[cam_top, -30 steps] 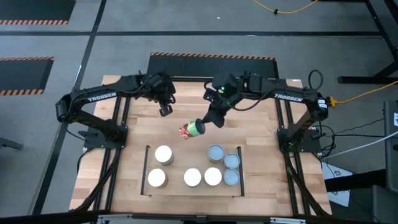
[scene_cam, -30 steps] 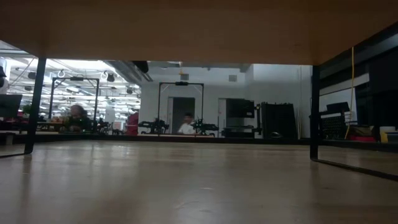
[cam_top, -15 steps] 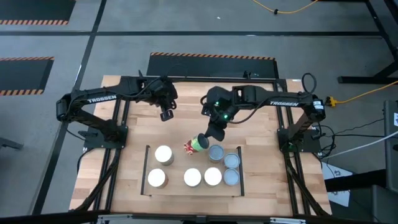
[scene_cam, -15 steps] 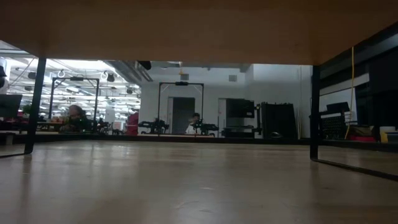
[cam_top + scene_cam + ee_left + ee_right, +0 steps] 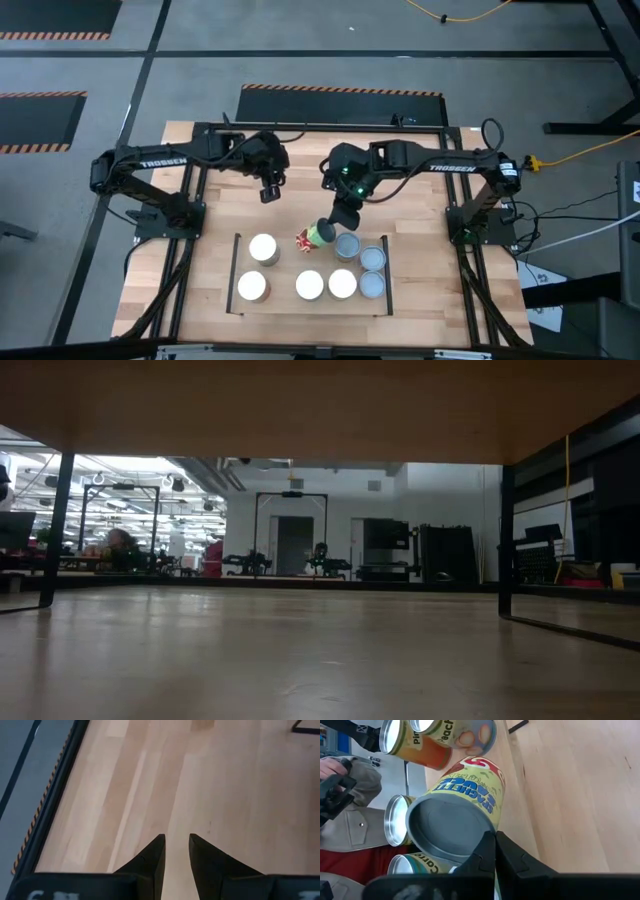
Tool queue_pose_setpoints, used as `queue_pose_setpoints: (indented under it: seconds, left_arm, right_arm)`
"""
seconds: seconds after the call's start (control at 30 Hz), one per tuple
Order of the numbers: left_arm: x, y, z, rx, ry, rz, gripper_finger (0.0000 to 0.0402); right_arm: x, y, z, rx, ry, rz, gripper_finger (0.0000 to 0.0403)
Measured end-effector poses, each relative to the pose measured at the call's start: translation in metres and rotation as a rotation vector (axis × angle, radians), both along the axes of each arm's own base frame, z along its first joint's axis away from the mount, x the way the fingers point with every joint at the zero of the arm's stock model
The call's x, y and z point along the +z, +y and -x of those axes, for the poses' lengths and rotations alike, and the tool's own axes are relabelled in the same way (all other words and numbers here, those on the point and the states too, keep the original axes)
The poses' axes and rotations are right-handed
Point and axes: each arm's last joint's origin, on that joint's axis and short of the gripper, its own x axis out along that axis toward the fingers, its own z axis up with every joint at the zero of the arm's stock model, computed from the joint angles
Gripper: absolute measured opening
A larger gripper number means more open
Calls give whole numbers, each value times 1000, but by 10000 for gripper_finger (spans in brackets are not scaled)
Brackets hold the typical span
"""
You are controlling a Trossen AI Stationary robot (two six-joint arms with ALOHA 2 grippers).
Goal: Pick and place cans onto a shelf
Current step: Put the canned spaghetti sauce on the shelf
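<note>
Right end effector [image 5: 327, 228] was shut tight on the red, green and yellow can [image 5: 313, 235], pinching its rim. Hard, smooth metal could slip; gripping around its sides looked safer.

The right gripper [image 5: 331, 228] hung over the shelf [image 5: 283, 262] gripping a tilted red, green and yellow can [image 5: 314, 235], blocking that spot. To its right three blue cans [image 5: 366, 264] crowded the shelf's right end. Three white-topped cans [image 5: 300, 284] lined the front rail, one more [image 5: 263, 248] stood at rear left. Bare wood lay between that can and the held one. The left gripper [image 5: 268, 190] hung over bare desk [image 5: 400, 205] behind the shelf.
</note>
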Motion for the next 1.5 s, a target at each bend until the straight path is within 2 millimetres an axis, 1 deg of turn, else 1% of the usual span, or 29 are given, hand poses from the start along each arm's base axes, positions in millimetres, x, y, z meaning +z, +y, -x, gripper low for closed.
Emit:
queue_pose_setpoints:
  seconds: [0.33,0.6,0.93,1.17,1.37,1.5]
  left_arm:
    - [0,-16,-4,-68,-6,-6,80]
    - [1,-28,-7,-116,-15,-7,80]
    - [3,-58,-12,-255,-48,-21,80]
    - [8,-79,-17,-336,-117,-28,80]
    - [8,-93,-23,-383,-160,-28,80]
    - [6,-97,-26,-392,-163,-34,80]
  right_arm:
    - [-16,0,-9,2,54,0,0]
    - [-16,0,-9,3,55,-2,0]
    - [-16,0,-9,4,55,-1,13]
    - [-16,0,-9,3,55,-2,15]
    - [-16,0,-9,4,54,-1,15]
    - [-16,0,-9,4,54,-1,15]
